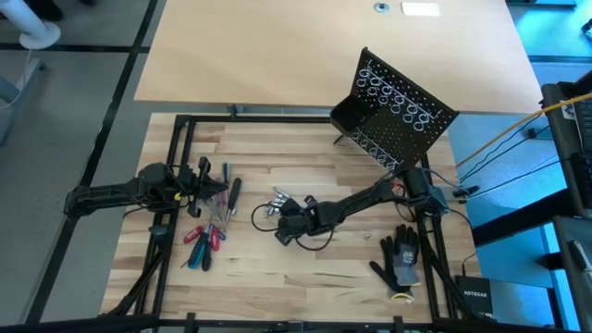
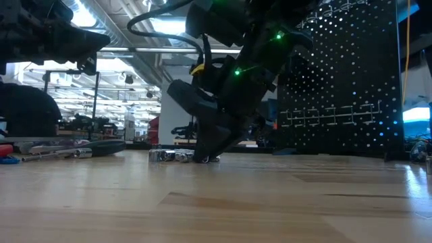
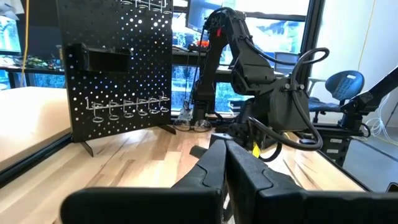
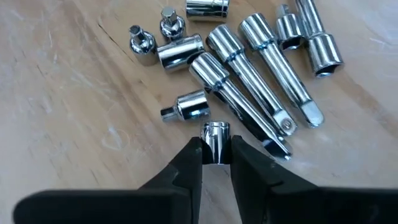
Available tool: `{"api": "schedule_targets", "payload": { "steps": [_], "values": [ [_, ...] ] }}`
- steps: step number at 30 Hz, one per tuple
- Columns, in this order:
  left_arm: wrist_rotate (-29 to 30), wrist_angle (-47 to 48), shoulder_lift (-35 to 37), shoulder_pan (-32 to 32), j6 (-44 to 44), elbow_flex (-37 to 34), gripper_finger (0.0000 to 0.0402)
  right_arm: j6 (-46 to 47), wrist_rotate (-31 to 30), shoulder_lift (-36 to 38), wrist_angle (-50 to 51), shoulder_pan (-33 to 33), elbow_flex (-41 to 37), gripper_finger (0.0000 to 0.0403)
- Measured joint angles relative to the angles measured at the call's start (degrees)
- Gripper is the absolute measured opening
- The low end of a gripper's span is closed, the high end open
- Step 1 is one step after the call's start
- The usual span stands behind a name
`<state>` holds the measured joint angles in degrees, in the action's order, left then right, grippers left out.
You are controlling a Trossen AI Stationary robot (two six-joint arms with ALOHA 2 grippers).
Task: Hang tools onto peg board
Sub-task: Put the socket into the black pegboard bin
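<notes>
Right claw (image 4: 216, 155) pinching a small socket (image 4: 216, 138) on the counter (image 4: 74, 112).
Socket's axis is running straight ahead between the fingers (pile just beyond); peg board (image 1: 400, 109) is standing far off behind the arm; left claw (image 3: 225, 163) is resting closed.

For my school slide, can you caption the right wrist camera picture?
Right gripper pinches a small silver socket from a pile of silver metal bits on the wooden tabletop.
</notes>
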<state>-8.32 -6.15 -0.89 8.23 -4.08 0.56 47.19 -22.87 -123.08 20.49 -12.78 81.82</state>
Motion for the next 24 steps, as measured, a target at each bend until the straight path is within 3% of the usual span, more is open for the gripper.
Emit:
{"api": "schedule_targets", "payload": {
  "steps": [6,13,24],
  "values": [
    [0.0,0.0,0.0,0.0,0.0,0.0,0.0001,-0.9,-2.0,3.9,5.3,0.0,0.0,0.0068],
    [0.0,0.0,0.0,0.0,-0.3,0.0,0.0001,-1.1,-8.4,11.0,12.3,-1.2,0.0,0.007],
    [0.0,0.0,0.0,0.0,0.0,0.0,0.0001,-5.5,-26.2,25.2,21.4,-1.5,0.0,0.0071]
  ]
}}
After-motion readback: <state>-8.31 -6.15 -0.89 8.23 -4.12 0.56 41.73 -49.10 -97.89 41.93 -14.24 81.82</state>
